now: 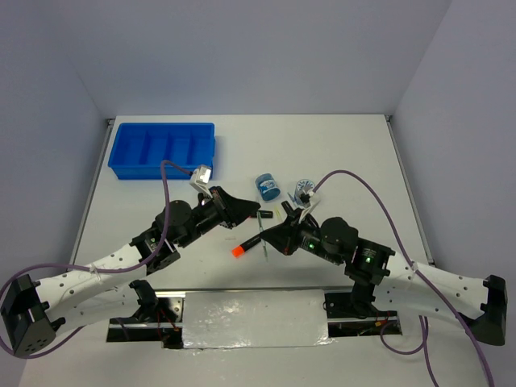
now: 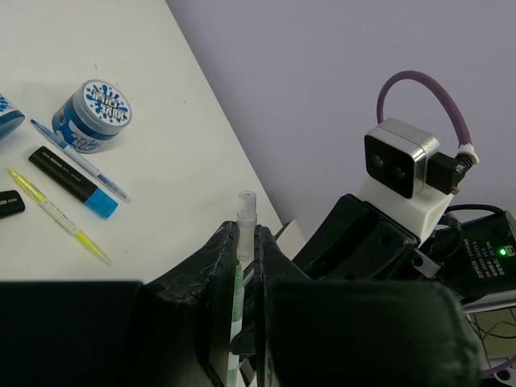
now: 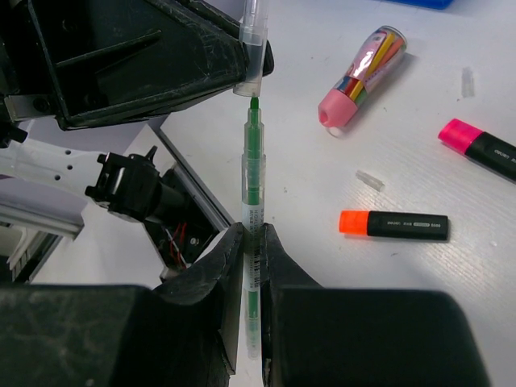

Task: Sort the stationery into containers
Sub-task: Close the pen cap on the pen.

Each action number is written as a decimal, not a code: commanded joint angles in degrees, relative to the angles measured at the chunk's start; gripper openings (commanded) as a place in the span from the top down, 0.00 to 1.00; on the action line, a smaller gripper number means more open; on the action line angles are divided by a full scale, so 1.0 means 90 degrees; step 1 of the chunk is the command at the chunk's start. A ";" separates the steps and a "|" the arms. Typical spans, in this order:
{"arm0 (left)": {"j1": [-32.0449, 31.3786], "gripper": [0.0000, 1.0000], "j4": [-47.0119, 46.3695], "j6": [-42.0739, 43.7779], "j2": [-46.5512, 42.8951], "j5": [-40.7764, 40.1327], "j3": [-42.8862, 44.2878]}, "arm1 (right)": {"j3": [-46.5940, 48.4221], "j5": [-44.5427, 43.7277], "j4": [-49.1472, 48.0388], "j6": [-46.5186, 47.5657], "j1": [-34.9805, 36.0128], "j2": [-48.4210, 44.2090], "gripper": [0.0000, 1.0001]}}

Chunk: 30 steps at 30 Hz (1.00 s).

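**Right gripper on green pen, left gripper on its cap, tip to mouth**

Right gripper [image 3: 251,234]: jaws drawn in tight on the barrel of a green pen [image 3: 253,177]. The pen runs straight out past the fingertips, with its green tip leading.

Left gripper [image 2: 243,238]: jaws nearly together, pinching a clear cap [image 3: 254,60]. The cap is in line with the pen, and the pen tip sits right at its open mouth. Whether the tip is inside cannot be told.

In the top view the two grippers meet nose to nose above the table [image 1: 339,153], near its middle, with both items held off the surface.

On the table below and beside the grip:
- orange marker [image 3: 393,224], lying flat, just beside the right gripper and nearest to it
- pink marker [image 3: 484,149], farther out and apart from the orange one
- pink tube [image 3: 360,76], on its side with coloured sticks showing inside, beyond the orange marker

Beyond the grippers:
- two blue jars [image 1: 266,187], one upright and one on its side, near each other
- blue-ended marker [image 2: 72,181], yellow pen [image 2: 56,214] and thin blue pen [image 2: 81,161], lying close together beside one jar

Blue tray [image 1: 161,172]: at the far left corner of the table, well apart from both grippers and from all the loose items.
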<state>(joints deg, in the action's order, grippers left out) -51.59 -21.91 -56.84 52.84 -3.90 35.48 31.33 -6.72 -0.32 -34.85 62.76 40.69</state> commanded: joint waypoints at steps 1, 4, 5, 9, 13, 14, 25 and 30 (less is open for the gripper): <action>-0.0039 1.00 -0.0427 0.0192 -0.0129 0.0072 -0.0056 | 0.0415 -0.0122 -0.0053 0.0093 0.0038 -0.0009 1.00; -0.0029 1.00 -0.0427 0.0192 -0.0129 0.0043 -0.0105 | 0.0474 -0.0161 -0.0023 0.0112 0.0048 -0.0019 1.00; -0.0029 1.00 -0.0398 0.0202 -0.0119 0.0033 -0.0105 | 0.0483 -0.0161 -0.0033 0.0113 0.0048 -0.0038 1.00; -0.0029 1.00 -0.0378 0.0222 -0.0109 -0.0006 -0.0124 | 0.0493 -0.0132 -0.0023 0.0103 0.0048 -0.0058 1.00; -0.0029 1.00 -0.0320 0.0300 -0.0129 -0.0074 -0.0124 | 0.0503 -0.0074 -0.0014 0.0083 0.0048 -0.0068 1.00; -0.0029 1.00 -0.0281 0.0319 -0.0129 -0.0152 -0.0105 | 0.0493 -0.0054 -0.0014 0.0083 0.0048 -0.0077 1.00; -0.0029 1.00 -0.0006 0.0446 -0.0217 -0.0338 0.0100 | 0.0396 0.0025 -0.0014 0.0025 0.0038 -0.0077 1.00; -0.0029 1.00 -0.0134 0.0417 -0.0197 -0.0211 0.0061 | 0.0600 -0.0113 0.0289 0.0102 0.0048 -0.0019 1.00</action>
<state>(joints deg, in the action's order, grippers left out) -51.59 -20.38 -54.15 51.64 -6.13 35.22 33.04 -6.57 2.00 -34.83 62.76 40.66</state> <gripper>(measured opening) 0.227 0.147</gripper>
